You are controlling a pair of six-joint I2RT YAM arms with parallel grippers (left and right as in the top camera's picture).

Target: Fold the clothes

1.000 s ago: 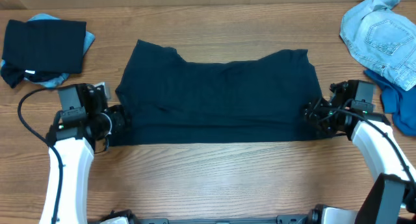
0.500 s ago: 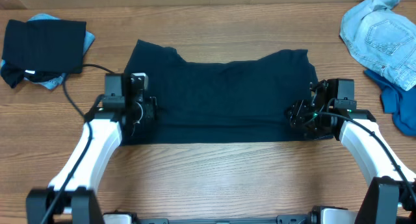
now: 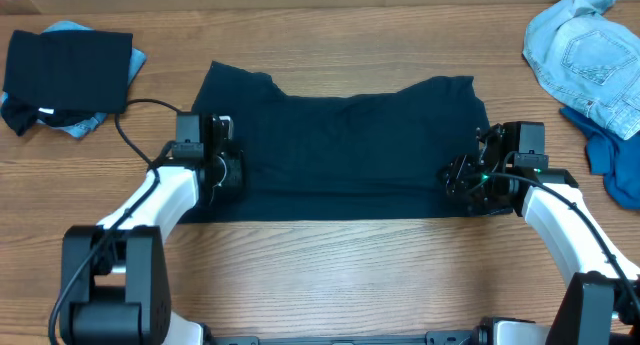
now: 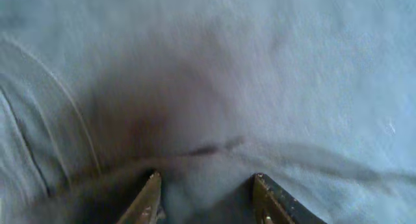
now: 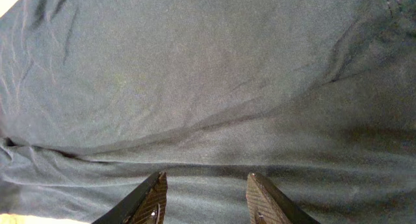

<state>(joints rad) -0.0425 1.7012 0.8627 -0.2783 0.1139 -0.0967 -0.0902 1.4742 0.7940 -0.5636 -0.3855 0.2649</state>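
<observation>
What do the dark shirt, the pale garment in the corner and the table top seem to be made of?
Dark navy shirt: soft matte knit, probably cotton jersey; it lies limp with fine creases. Pale garment: faded denim, by its seams and stitched pocket. Table: wood or wood-look laminate, smooth, with visible grain.
</observation>
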